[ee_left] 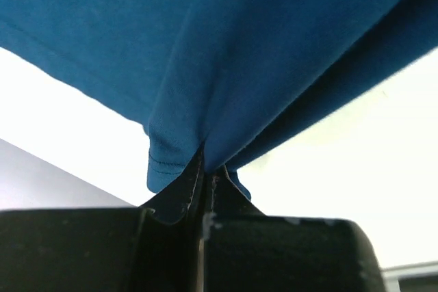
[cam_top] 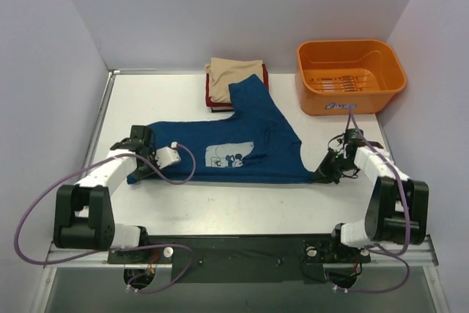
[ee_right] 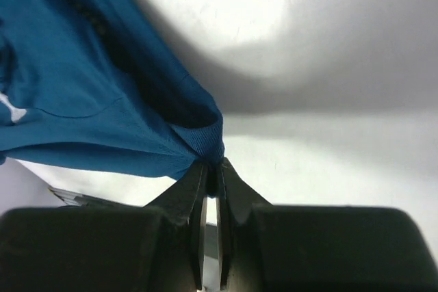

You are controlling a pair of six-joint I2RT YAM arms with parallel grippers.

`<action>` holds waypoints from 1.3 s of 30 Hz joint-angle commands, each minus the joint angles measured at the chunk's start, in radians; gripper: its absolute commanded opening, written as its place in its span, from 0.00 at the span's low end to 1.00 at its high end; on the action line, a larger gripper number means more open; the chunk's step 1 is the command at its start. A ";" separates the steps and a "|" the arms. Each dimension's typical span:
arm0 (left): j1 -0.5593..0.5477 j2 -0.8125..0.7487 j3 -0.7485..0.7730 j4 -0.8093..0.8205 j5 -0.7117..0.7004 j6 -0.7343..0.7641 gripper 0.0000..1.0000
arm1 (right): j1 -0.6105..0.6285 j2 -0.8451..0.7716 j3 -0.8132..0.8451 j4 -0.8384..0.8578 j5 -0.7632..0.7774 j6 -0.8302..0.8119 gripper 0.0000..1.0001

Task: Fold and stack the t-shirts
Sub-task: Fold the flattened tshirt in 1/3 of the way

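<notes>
**One shirt unfolded, stack waiting**

Nearest us, our left gripper (ee_left: 209, 169) and right gripper (ee_right: 213, 165) each pinch an edge of the dark blue t-shirt (cam_top: 249, 144), which lies spread out and unfolded. Beyond it sits the folded stack (cam_top: 236, 78), overlapped by one sleeve.

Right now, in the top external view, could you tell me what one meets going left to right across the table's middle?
Left claw → dark blue t-shirt → right claw. The folded stack and orange tub overlap these sideways, so I leave them out.
</notes>
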 commanded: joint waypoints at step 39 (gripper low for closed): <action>-0.483 -0.008 0.662 -0.691 0.242 -0.372 0.41 | 0.358 -0.423 0.148 -0.515 0.256 0.212 0.37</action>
